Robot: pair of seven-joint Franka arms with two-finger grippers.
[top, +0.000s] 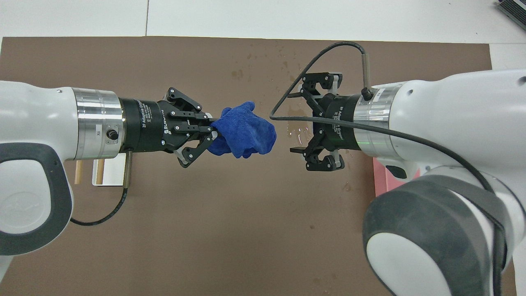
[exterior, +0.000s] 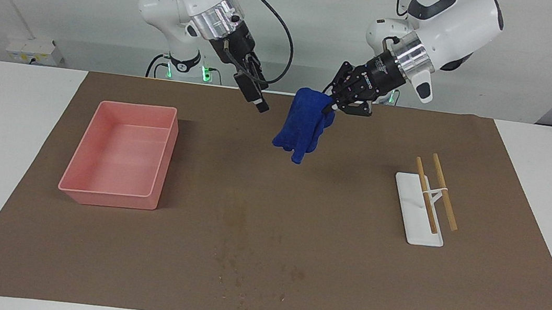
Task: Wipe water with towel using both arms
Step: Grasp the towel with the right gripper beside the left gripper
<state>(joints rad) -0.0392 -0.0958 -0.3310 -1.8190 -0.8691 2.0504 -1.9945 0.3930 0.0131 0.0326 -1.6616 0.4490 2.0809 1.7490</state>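
The royal-blue towel (exterior: 305,127) hangs in lumpy folds from my left gripper (exterior: 333,107), which is shut on its upper edge in the air over the middle of the brown mat. In the overhead view the towel (top: 244,131) sticks out from the left gripper (top: 213,132) toward the right gripper (top: 294,122). The right gripper (exterior: 261,105) is open and empty, a short gap from the towel, at about the same height. The water (exterior: 251,270) is a faint damp patch with specks on the mat, farther from the robots than the towel; it also shows in the overhead view (top: 267,70).
A pink tray (exterior: 110,199) stands on the mat toward the right arm's end. A white rack with two wooden sticks (exterior: 418,214) lies toward the left arm's end. The brown mat (exterior: 345,279) covers most of the white table.
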